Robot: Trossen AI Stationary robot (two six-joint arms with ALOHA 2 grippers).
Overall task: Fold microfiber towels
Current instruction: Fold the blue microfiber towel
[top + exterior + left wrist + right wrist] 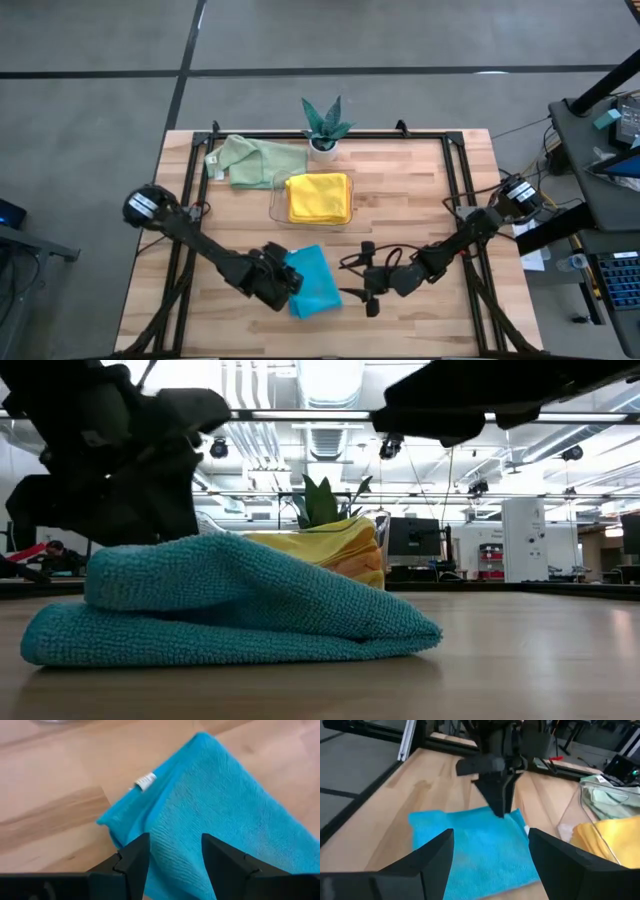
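A teal-blue microfiber towel (pixel 314 283) lies folded over on the wooden table near its front edge, its upper layer resting on the lower one (pixel 230 600). A white tag (pixel 145 781) shows at one edge. My left gripper (pixel 290 282) points down at the towel's left edge, open, with teal cloth showing between its fingers (pixel 175 855). My right gripper (pixel 355 278) hangs open and nearly level just right of the towel, clear of it (pixel 490 834). A yellow towel (pixel 320 197) lies in the clear tray. A pale green towel (pixel 255 160) lies crumpled at the far left. My left gripper stands over the teal towel's left edge (pixel 504 816), slanting down from the table's left. Its two fingers (pixel 135 865) are apart with cloth between them. I cannot tell whether the fingertips touch the cloth.
The clear plastic tray (pixel 278 200) sits behind the teal towel at mid table. A small potted plant (pixel 323 125) stands at the far edge. Black frame rails (pixel 455 180) run along the table's sides. Bare wood lies on the right half of the table.
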